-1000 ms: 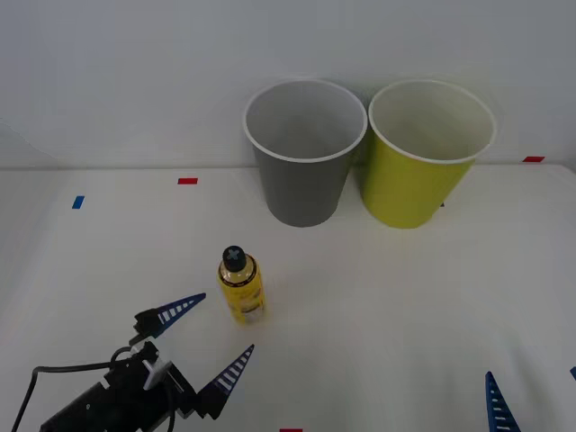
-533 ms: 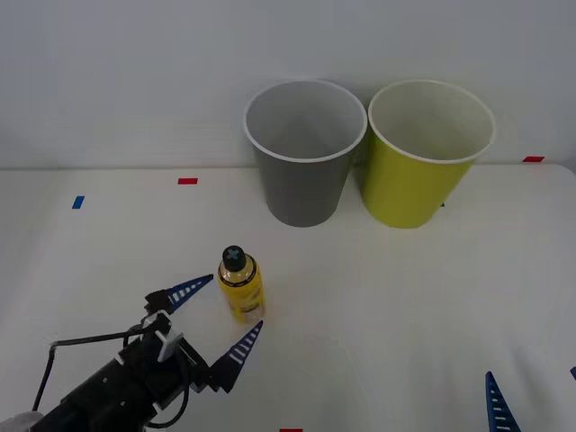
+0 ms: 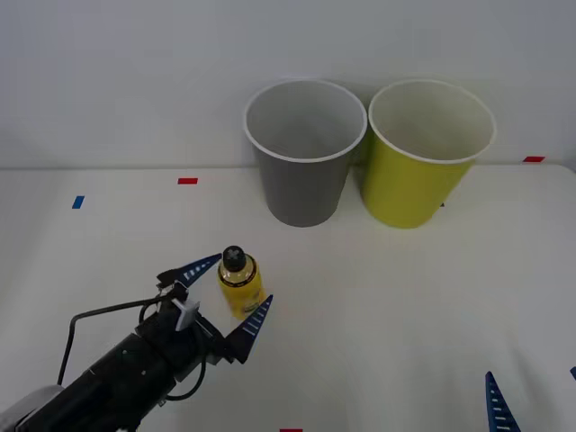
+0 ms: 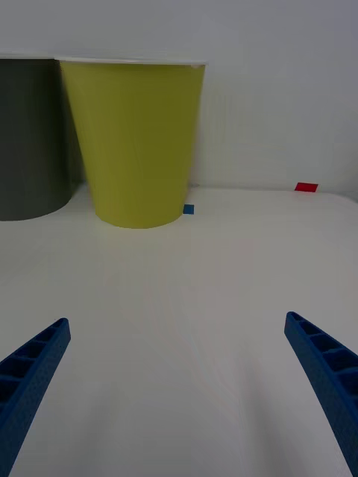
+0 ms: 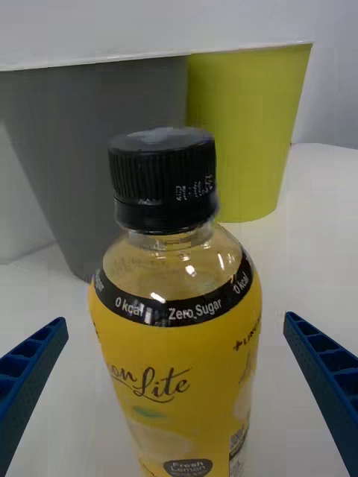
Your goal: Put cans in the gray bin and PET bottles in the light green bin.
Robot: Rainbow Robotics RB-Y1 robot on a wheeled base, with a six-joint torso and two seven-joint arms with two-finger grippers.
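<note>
While the white table [image 3: 405, 297] stretches wide, two round tapered buckets stand upright side by side at its far edge: the dark-gray bin [image 3: 303, 153] with its white rim on the left, the yellow-green bin [image 3: 423, 157] just beside it on the right. Nearer the robot, on the left half, the small clear plastic bottle [image 3: 239, 283] with yellow contents, yellow label and black screw cap stands upright, well apart from both bins. The left gripper [image 3: 229, 293] is right at it, blue ribbed fingers spread wide, one on each side of the bottle, not touching. The right gripper [image 4: 179, 387] hangs low at the near right, fingers spread wide, nothing between them.
</note>
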